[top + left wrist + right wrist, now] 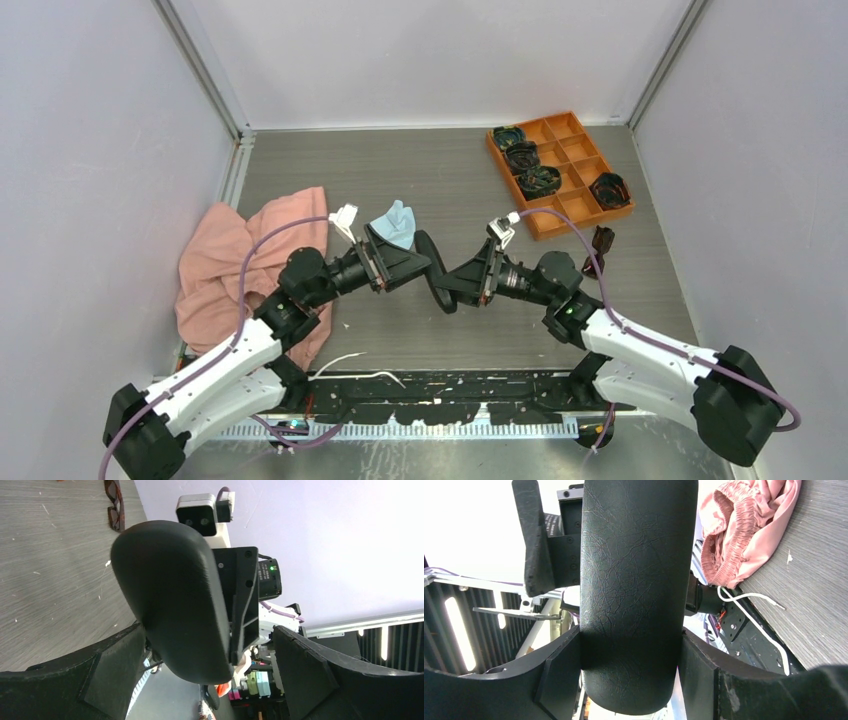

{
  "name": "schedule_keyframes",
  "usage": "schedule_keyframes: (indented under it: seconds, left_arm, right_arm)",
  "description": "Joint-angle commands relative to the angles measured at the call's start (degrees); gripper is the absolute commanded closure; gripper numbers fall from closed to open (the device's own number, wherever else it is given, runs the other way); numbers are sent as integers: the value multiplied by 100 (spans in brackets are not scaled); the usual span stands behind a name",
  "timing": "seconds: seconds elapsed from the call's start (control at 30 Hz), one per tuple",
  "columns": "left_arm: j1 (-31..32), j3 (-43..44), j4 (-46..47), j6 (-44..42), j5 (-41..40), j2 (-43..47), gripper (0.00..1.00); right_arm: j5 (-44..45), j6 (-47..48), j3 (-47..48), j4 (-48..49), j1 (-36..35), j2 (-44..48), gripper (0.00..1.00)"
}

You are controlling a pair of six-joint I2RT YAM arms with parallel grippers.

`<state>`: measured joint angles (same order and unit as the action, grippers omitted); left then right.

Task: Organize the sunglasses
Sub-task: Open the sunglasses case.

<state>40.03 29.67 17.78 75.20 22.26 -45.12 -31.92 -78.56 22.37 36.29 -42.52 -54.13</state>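
The sunglasses, a small folded dark pair with reddish-brown lenses, lie on the table below the orange tray; the left wrist view shows them at its top left. Over the middle of the table the black glasses case is held up, closed. My right gripper is shut on it, and both fingers press the case across its width. My left gripper is open around the case's other end, with a wide gap on one side.
An orange divided tray at the back right holds several dark coiled bundles. A pink cloth lies crumpled at the left and a light blue cloth sits behind the left gripper. White walls close in the table.
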Motion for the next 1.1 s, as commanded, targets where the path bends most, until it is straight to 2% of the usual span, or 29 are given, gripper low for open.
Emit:
schedule_keyframes:
  seconds: [0.0,0.17,0.27,0.43,0.47,0.5,0.53,0.57,0.67,0.7,0.73,1.07]
  left_arm:
    - [-39,-174,745,223,125,-163,0]
    - [-47,-177,811,258,100,-226,6]
    - [-50,-174,751,274,62,-197,13]
    - [-57,-243,597,281,-103,-44,33]
    - [-57,-269,569,291,-146,-8,42]
    - [-57,-295,549,301,-183,24,46]
    - [-61,-322,531,313,-213,56,57]
    - [-64,-341,519,326,-238,83,62]
    - [-89,-348,420,327,-223,149,85]
    - [-99,-340,376,321,-195,165,92]
    - [-108,-339,345,320,-182,184,98]
    - [-178,-426,164,283,-141,447,99]
  right_arm:
    - [-254,-290,145,998,-11,-117,75]
    - [-356,-467,94,1367,-10,-292,76]
    - [-383,-564,53,1516,-18,-363,76]
    - [-456,-574,78,1486,-14,-373,76]
    - [-474,-573,83,1460,-11,-378,76]
    - [-481,-572,83,1438,-12,-371,76]
    - [-474,-577,71,1426,-11,-363,76]
    - [-458,-610,55,1444,-10,-357,74]
    - [-418,-887,-38,1826,31,-424,41]
    - [-401,-1017,-70,2086,61,-475,34]
    - [-388,-1135,-89,2253,78,-548,31]
    - [-18,-1627,-58,2906,112,-1071,30]
